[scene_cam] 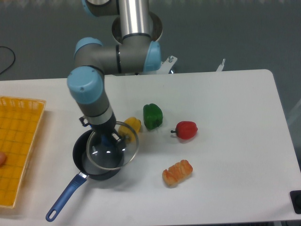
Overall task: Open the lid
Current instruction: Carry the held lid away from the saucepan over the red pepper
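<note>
Pincer (109,137) pointing down, closing on the blue knob of the lid (113,151); fingertips mostly hidden behind the wrist, so grip judged from the lid hanging under it. Lid riding tilted, off the saucepan (94,162), shifted toward the desk's right side so its rim is overhanging the pan's right wall and partly overlapping the yellow pepper (130,126). Clear glass showing the dark pan interior through it, with small glints.

Saucepan sitting near the front-left part of the desk (225,141), long blue handle (65,197) angling toward the front edge. Yellow pepper lying just beside the pan's far-right rim, touching or nearly touching the green pepper (153,116); contact not resolvable. Red pepper (186,129) lying apart to the right of the green one, stem pointing left. Orange, ridged food item (177,173), possibly bread, lying nearer the front edge, well apart from the peppers.

Yellow mesh tray (19,146) occupying the left edge of the desk, running out of view; a small orange-pink shape (2,159) showing at its left margin, too cropped to identify.

Arm reaching from the grey base at the back edge, blue-capped joints folding over the pan. Dark object (296,201) clipping the front-right corner.
</note>
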`<move>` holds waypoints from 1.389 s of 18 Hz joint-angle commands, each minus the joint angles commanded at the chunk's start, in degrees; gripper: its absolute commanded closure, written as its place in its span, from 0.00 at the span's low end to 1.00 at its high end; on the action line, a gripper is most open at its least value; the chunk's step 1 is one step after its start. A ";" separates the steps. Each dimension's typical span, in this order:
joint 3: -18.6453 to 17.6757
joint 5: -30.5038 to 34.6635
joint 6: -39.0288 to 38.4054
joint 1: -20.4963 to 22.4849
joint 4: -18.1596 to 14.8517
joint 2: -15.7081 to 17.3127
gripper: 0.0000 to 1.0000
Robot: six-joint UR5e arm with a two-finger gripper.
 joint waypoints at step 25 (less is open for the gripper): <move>-0.18 -3.16 25.67 24.00 -4.67 2.99 0.36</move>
